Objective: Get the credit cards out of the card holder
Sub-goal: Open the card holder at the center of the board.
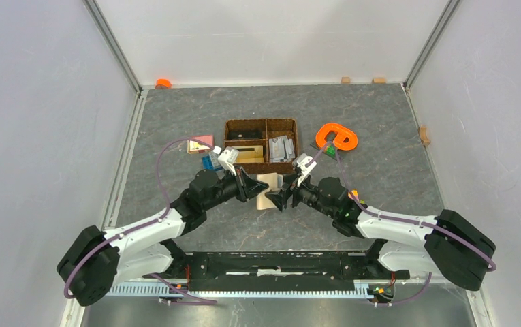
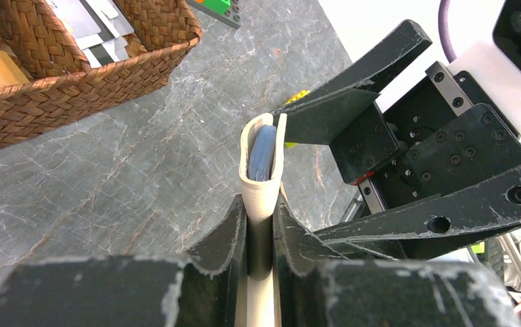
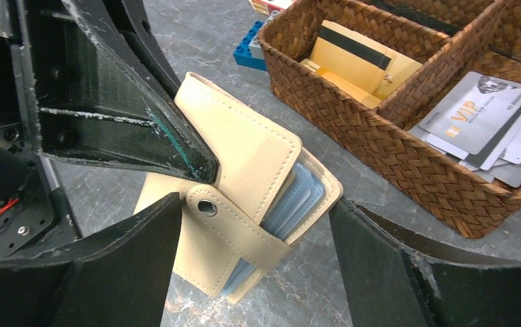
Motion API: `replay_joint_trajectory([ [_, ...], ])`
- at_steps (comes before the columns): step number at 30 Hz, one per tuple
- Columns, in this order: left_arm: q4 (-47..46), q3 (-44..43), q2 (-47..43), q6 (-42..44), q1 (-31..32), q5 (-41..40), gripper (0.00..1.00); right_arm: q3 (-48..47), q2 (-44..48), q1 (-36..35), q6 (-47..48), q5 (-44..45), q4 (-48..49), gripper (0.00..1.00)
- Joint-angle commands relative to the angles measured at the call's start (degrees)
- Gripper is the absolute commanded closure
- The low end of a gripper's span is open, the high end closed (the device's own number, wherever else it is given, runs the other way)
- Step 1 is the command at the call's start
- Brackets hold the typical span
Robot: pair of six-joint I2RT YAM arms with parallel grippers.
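The beige card holder [image 1: 268, 191] is held upright off the table between the two arms. My left gripper [image 2: 261, 204] is shut on its folded spine edge; pale blue sleeves show between the covers [image 2: 264, 153]. In the right wrist view the holder [image 3: 257, 153] is folded shut, its snap tab [image 3: 244, 228] lying across the front cover. My right gripper [image 3: 254, 204] is open, one finger on each side of the holder, not touching it. No card edges can be made out inside the sleeves.
The brown woven divided basket [image 1: 261, 124] stands just behind the grippers, holding grey and white cards [image 3: 475, 119] and beige cards [image 3: 353, 61]. An orange ring-shaped object [image 1: 337, 136] lies to its right, toy bricks [image 1: 210, 161] to its left.
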State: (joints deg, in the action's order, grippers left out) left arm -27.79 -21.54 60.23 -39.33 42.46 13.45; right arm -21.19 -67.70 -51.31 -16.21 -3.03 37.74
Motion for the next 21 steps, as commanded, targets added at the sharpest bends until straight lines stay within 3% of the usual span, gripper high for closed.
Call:
replay_joint_trajectory([
  [1, -1.2, -2.5, -2.1, 2.4, 1.3, -1.2, 0.98, -2.3, 0.4, -0.7, 2.3, 8.4, -0.7, 0.18],
  [7, 0.3, -0.9, -6.6, 2.8, 1.3, -5.1, 0.98, -4.1, 0.5, -0.7, 2.9, 19.7, -7.8, 0.21],
  [16, 3.3, -1.6, -6.5, 3.1, 1.3, -8.2, 0.98, -5.9, 1.4, -0.7, 1.1, 37.8, -16.9, 0.24],
  [21, 4.2, -1.9, -6.7, 3.3, 1.3, -8.9, 0.98, -4.7, 3.4, -0.6, 2.3, 33.3, -14.6, 0.27],
])
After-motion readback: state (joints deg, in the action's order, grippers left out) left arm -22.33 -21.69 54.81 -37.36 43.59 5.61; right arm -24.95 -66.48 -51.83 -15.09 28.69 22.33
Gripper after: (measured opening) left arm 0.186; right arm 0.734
